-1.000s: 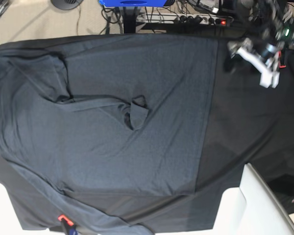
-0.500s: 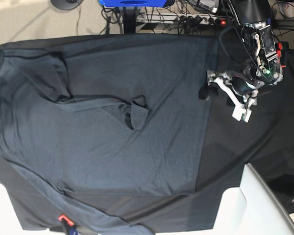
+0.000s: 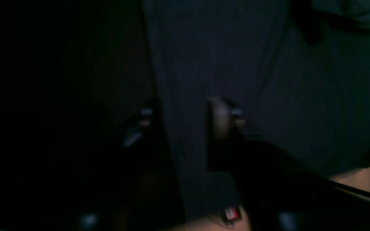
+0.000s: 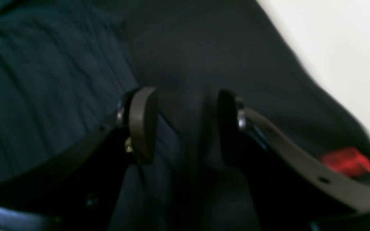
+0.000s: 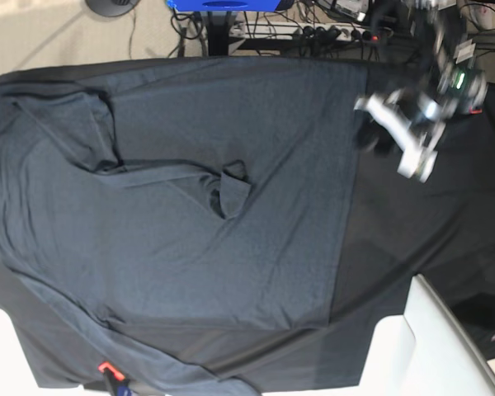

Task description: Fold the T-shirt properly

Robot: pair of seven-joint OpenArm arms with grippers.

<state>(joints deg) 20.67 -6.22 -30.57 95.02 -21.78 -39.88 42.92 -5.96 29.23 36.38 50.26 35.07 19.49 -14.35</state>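
T-shirt (image 5: 190,214) flat, long axis left-right, hem toward left pincer (image 5: 388,144), both pincers' grip unclear.

— How's the shirt (image 5: 231,206) lying?
— Spread flat, dark slate-grey, covering most of the bench.
— Smooth?
— Mostly; one sleeve is folded across its middle, bunched at the cuff.

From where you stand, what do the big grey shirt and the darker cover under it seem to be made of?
The T-shirt looks like a soft matte knit, probably cotton jersey: it creases and bunches into limp folds. The table covering looks like a darker, flat black cloth without sheen; its weave is too fine to tell.
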